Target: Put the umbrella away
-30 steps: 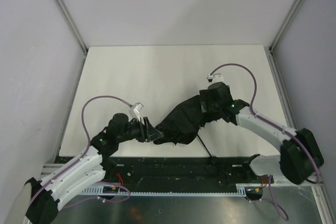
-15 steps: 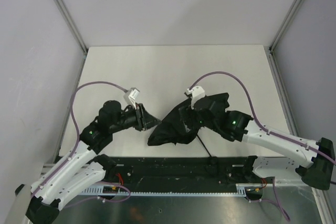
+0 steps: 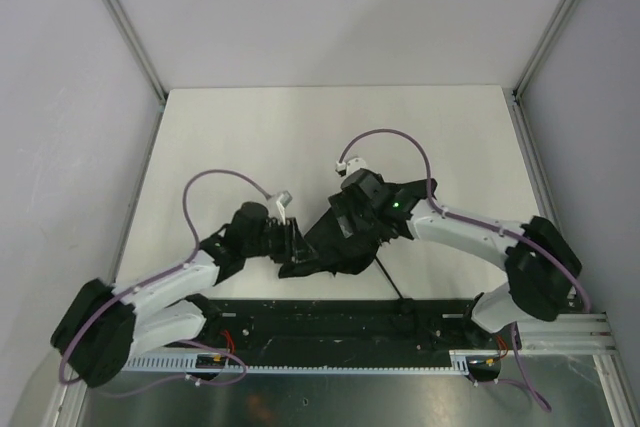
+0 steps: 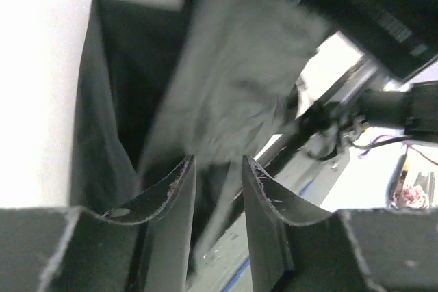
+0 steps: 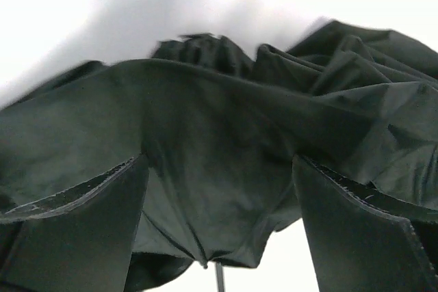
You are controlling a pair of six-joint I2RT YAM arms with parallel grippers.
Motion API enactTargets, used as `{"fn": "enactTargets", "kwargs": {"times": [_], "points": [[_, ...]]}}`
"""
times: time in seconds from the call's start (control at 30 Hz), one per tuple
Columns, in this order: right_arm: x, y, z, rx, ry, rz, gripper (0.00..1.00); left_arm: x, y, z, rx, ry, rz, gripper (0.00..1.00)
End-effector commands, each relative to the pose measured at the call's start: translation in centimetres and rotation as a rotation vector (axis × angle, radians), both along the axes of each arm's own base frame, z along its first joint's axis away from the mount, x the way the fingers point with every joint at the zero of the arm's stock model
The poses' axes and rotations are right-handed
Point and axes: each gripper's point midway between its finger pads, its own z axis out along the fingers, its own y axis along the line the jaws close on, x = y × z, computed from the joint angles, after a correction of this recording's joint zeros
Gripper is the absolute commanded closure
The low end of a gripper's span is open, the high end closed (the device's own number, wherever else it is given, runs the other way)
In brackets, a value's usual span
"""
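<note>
The umbrella [image 3: 345,245] lies in a loose black heap on the desk [image 3: 300,137], close to its near edge, between my two arms, with its thin shaft [image 3: 389,283] poking out toward the right arm's base. My right hand [image 5: 219,169] is spread wide over the bunched canopy, with folds filling the space ahead of its fingers and nothing pinched. My left hand [image 4: 217,169] is at the canopy's left edge with its fingers nearly together. The wrist view is blurred, so I cannot tell whether a fold is caught in the narrow gap. I judge the umbrella to be light, with soft, slippery fabric that will slide and sag if held by a single layer. The ribs and shaft are the stiff parts, so I would gather several folds together near the ribs or take hold of the shaft
</note>
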Motion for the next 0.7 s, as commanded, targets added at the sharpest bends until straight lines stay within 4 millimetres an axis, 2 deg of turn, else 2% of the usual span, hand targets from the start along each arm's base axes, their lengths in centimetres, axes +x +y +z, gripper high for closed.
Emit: {"fn": "enactTargets", "kwargs": {"times": [0.0,0.07,0.13,0.27,0.3,0.43,0.5,0.57,0.67], "points": [[1.3,-3.6,-3.6,-0.224,0.016,-0.061,0.09,-0.9,-1.1,-3.3,-0.028,0.047,-0.022,0.62],[1.0,-4.0,-4.5,-0.251,0.037,-0.057,0.07,-1.6,-0.8,-4.8,-0.003,0.08,-0.02,0.62],[1.0,-4.4,-4.5,-0.258,0.039,-0.067,0.06,-1.8,-0.5,-5.3,0.005,0.076,-0.009,0.62],[0.9,-5.9,-2.4,-0.352,-0.004,-0.116,0.06,-2.3,-0.1,-5.5,0.005,0.077,-0.011,0.58],[0.4,-5.6,-1.3,-0.365,-0.013,-0.105,0.05,-2.5,-0.1,-5.5,0.002,0.08,-0.016,0.58],[-2.6,-2.1,3.5,-0.327,-0.108,-0.016,0.01,-2.6,0.0,-5.0,-0.015,0.062,-0.02,0.55],[-3.8,-0.8,5.0,-0.292,-0.13,-0.006,0.01,-2.5,-0.1,-4.6,-0.022,0.049,-0.019,0.54],[-4.4,0.3,5.7,-0.256,-0.13,-0.004,0.01,-2.3,-0.1,-4.5,-0.022,0.04,-0.013,0.54],[-4.2,2.1,5.3,-0.218,-0.119,0.029,0.01,-2.1,0.0,-4.7,-0.01,0.041,-0.003,0.54]]}}
